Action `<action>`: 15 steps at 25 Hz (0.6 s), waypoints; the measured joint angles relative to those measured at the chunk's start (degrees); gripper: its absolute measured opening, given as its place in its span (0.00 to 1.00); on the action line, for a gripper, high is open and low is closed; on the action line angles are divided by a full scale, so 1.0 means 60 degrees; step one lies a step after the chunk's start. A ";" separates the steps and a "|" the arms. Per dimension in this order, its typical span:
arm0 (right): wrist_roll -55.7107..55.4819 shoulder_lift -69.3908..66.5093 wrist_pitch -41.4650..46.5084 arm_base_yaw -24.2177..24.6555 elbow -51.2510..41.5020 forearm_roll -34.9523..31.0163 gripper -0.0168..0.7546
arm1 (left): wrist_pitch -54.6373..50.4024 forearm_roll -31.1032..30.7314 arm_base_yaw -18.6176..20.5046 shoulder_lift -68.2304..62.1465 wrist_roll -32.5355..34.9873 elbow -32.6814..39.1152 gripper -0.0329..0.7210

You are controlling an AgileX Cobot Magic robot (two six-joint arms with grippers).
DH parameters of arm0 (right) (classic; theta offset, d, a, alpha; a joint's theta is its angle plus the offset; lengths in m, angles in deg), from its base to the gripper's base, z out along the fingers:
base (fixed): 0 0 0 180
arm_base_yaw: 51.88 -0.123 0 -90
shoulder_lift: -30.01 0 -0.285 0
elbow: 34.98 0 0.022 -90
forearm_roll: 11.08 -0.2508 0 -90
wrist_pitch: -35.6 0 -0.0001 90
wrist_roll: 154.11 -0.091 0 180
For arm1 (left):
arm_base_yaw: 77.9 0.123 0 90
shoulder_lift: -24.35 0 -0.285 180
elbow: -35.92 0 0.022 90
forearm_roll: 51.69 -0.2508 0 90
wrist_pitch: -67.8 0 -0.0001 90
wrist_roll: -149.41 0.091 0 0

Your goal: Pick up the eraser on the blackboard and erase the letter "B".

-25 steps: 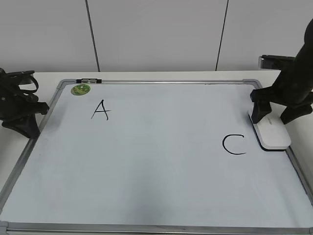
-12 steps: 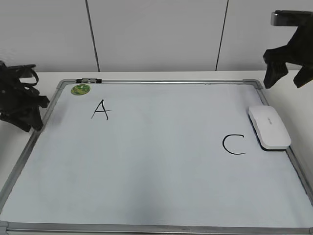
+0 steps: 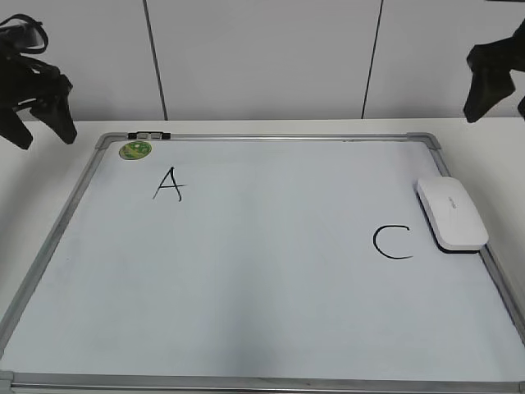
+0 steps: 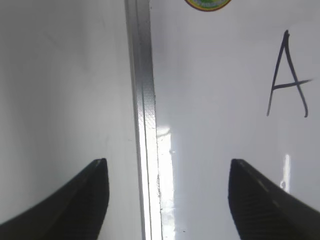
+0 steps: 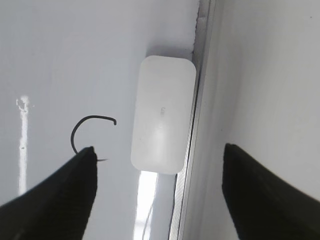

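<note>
The white eraser (image 3: 451, 213) lies flat on the blackboard (image 3: 246, 328), a white dry-erase board, against its right frame next to the black "C" (image 3: 392, 243). It also shows in the right wrist view (image 5: 162, 115). No letter "B" shows; the board between the "A" (image 3: 168, 184) and the "C" is blank. My right gripper (image 3: 496, 103) hangs open and empty high above the eraser, seen also in the right wrist view (image 5: 157, 192). My left gripper (image 3: 39, 123) is open and empty, raised over the board's left frame (image 4: 145, 125).
A round green magnet (image 3: 135, 150) and a small black clip (image 3: 148, 135) sit at the board's top left corner. The board lies on a white table (image 3: 262, 127) before a white panelled wall.
Both arms have risen. The right gripper has lifted off the eraser, which stays where it lay. The left gripper has gone up and back from the board's left edge.
</note>
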 joint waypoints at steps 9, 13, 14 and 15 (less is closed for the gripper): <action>0.0000 0.1428 0.0261 0.0000 0.0000 0.0000 0.79 | -0.0242 -0.0336 -0.0352 0.2119 -0.0119 -0.0012 0.76; 0.0000 0.2042 0.0324 0.0000 0.0000 0.0000 0.79 | -0.0301 -0.0504 -0.0353 0.3529 -0.0135 0.0471 0.76; 0.0000 0.2184 0.0324 0.0000 0.0000 0.0000 0.79 | -0.0301 -0.0585 -0.0353 0.3853 -0.0135 0.0632 0.76; 0.0000 0.2393 0.0343 0.0000 0.0000 0.0000 0.79 | -0.0309 -0.0661 -0.0353 0.4253 -0.0135 0.0846 0.76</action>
